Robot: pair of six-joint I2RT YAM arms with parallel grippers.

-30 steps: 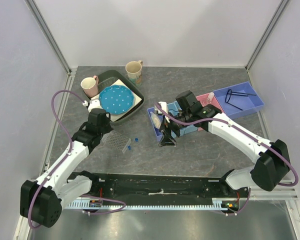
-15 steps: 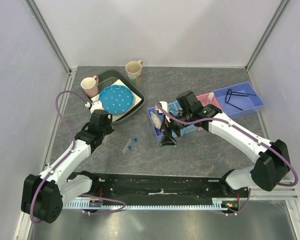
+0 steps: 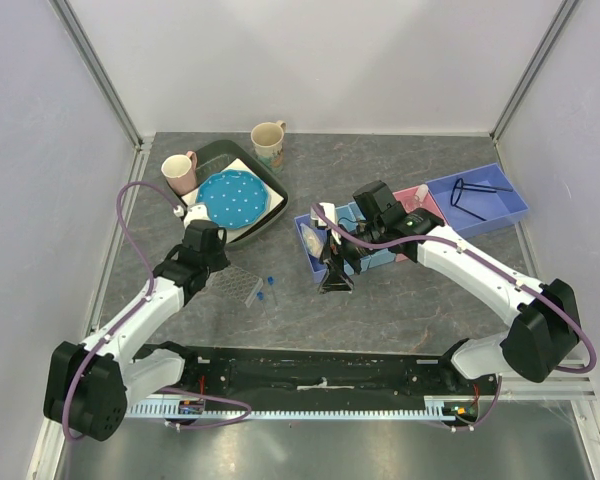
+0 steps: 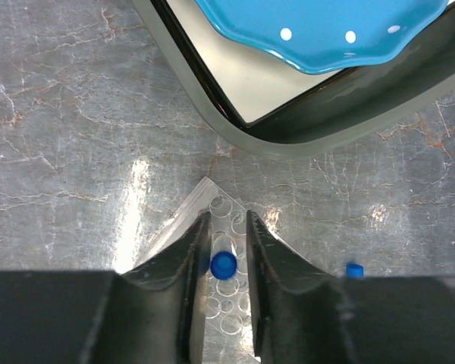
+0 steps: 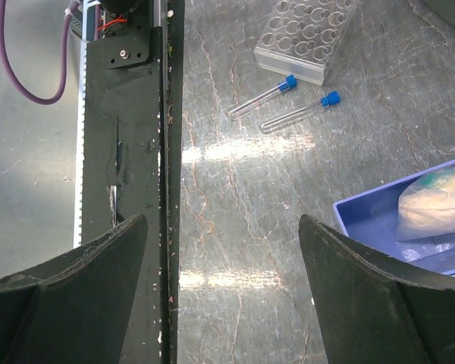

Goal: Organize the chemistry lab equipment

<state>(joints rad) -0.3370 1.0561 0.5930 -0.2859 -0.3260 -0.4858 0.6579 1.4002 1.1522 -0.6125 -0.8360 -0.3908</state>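
A clear test tube rack [image 3: 236, 283] sits on the table left of centre. My left gripper [image 3: 223, 272] hangs over it. In the left wrist view the gripper [image 4: 226, 250] is narrowly open, its fingers [image 4: 198, 258] either side of a blue-capped test tube [image 4: 224, 265] standing in the rack [image 4: 226, 214]; a gap shows beside the cap. Two more blue-capped tubes [image 3: 267, 289] lie on the table next to the rack; the right wrist view shows them [image 5: 262, 97] [image 5: 300, 111] below the rack [image 5: 307, 34]. My right gripper [image 3: 335, 280] is wide open and empty, well above the table.
A dark tray [image 3: 276, 212] holds a blue spotted plate [image 3: 232, 197], with two mugs [image 3: 179, 172] [image 3: 268, 143] behind it. Blue bins [image 3: 305, 262] [image 3: 515, 210] and a pink bin [image 3: 408, 194] stand at the right; one holds a plastic bag [image 5: 432, 205]. The black base rail [image 5: 133, 152] runs along the near edge.
My left arm has lowered slightly towards the rack. The right arm has barely moved.
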